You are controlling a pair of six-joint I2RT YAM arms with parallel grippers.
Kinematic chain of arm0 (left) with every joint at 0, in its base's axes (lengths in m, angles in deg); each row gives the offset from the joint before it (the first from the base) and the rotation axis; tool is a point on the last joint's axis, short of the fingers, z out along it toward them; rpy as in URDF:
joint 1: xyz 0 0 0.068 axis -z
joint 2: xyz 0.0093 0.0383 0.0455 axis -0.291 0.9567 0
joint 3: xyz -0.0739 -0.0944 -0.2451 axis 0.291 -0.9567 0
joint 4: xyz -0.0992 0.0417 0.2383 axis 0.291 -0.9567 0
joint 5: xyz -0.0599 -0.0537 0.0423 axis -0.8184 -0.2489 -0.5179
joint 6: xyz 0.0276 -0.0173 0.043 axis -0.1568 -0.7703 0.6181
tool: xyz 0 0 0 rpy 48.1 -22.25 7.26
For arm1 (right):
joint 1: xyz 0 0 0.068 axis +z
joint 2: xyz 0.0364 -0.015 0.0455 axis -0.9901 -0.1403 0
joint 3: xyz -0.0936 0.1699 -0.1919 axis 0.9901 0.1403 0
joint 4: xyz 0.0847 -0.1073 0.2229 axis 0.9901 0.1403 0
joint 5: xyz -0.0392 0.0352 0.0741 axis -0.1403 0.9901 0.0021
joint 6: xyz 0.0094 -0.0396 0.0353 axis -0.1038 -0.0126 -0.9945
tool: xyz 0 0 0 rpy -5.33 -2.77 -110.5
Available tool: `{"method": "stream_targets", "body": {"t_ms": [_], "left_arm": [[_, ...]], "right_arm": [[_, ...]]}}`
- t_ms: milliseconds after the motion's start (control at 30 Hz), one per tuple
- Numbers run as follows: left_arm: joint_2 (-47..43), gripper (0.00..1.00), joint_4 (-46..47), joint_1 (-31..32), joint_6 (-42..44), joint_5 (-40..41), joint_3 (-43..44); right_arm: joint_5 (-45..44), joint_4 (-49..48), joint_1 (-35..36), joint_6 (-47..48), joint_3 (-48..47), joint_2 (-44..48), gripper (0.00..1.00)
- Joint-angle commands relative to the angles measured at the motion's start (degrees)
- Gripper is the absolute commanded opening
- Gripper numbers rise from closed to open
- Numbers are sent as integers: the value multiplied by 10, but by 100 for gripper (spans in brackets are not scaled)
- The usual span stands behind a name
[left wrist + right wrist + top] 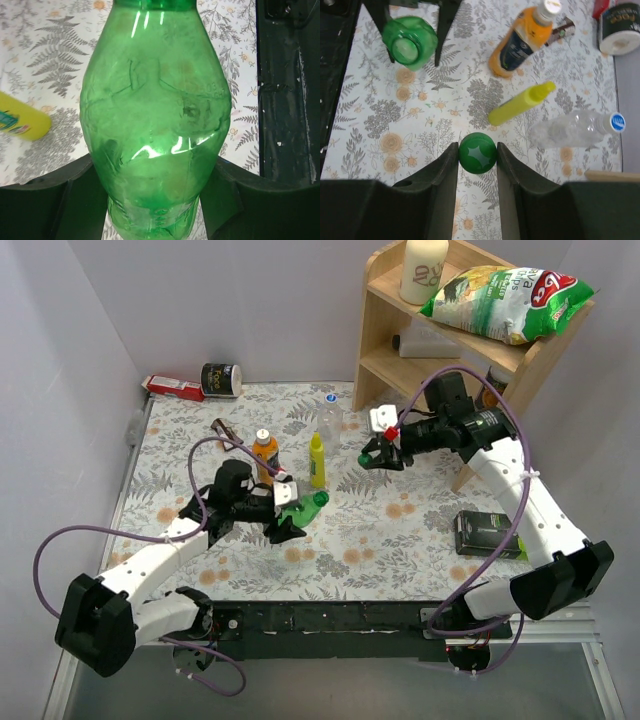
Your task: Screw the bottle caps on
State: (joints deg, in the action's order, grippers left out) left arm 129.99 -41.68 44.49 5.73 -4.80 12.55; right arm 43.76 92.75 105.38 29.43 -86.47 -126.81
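My left gripper [287, 518] is shut on the green bottle [303, 507], holding it tilted with its open neck toward the right arm; its body fills the left wrist view [155, 125]. My right gripper [378, 457] is shut on the green cap [477, 153], held above the table to the bottle's right. The right wrist view shows the green bottle's open mouth [409, 43]. The orange bottle [265, 454] stands upright with a white cap [551, 6] on it. The clear bottle [330, 418] stands with a blue cap [617, 121] on it.
A slim yellow bottle [317, 460] stands between the orange and clear bottles. A wooden shelf [440, 335] at the back right holds a cream jar and a snack bag. A dark box [486, 533] lies at the right; a tin [221, 379] and red packet at the back left.
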Motion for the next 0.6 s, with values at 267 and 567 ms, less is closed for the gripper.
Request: {"method": "stream_targets", "body": {"t_ms": [267, 567], "left_arm": [[37, 0, 363, 91, -76, 40, -121], [35, 0, 414, 93, -65, 57, -145]], "right_arm": [[-51, 130, 136, 208, -19, 39, 24], [-32, 163, 171, 218, -28, 14, 23]]}}
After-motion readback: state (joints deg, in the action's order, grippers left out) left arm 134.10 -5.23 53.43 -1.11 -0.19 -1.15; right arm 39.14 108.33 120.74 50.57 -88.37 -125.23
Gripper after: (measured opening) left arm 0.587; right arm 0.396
